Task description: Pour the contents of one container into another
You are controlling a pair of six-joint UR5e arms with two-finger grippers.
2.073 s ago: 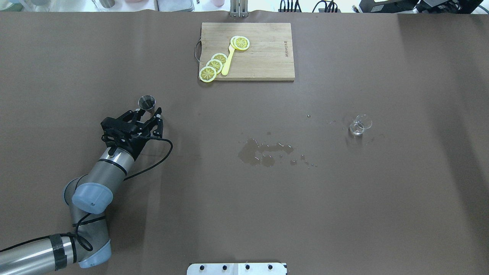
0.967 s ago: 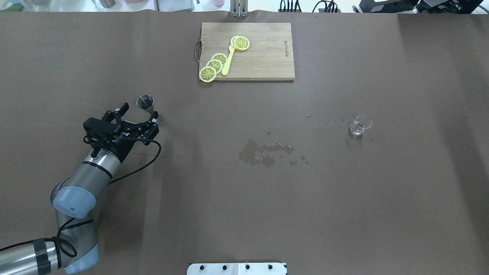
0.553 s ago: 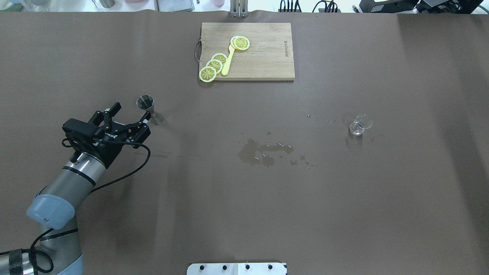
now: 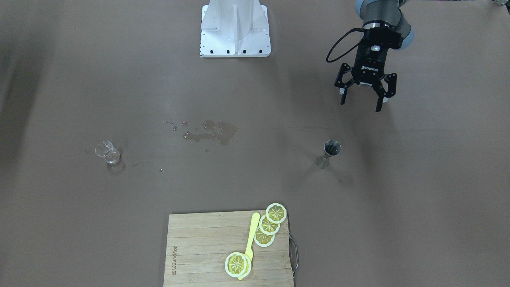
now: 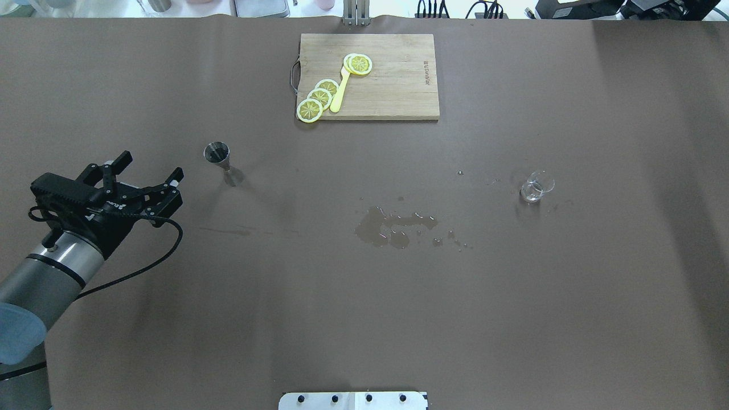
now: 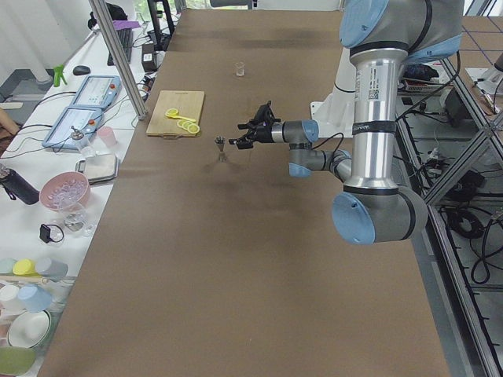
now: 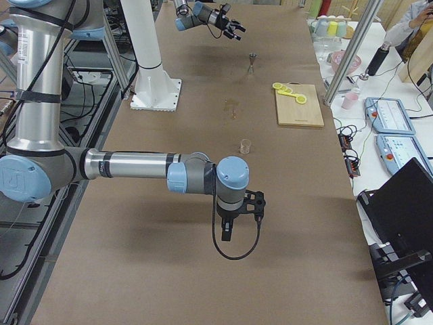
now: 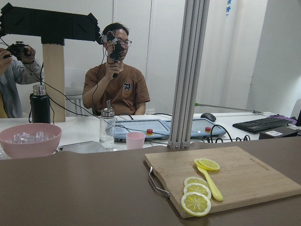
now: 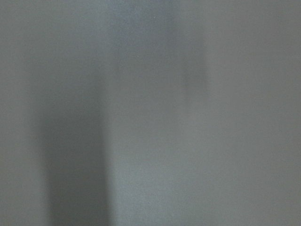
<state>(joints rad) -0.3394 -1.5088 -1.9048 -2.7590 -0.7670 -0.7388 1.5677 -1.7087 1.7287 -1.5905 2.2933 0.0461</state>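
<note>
Drew the left gripper (image 5: pixel 152 163) back toward the near left of the table (image 5: pixel 342 319), well apart now from the jigger (image 5: pixel 217 152) it flanked two seconds ago. Spread wide, holding nothing. Left the jigger upright where it stood. Left the glass beaker (image 5: pixel 535 187) far off on the right side, beyond a wet spill (image 5: pixel 387 225). Reads as retreat after a finished pour, perhaps; too small to check inside the jigger. Cannot tell parted or closed for the right gripper (image 7: pixel 238 218), seen side-on only.
</note>
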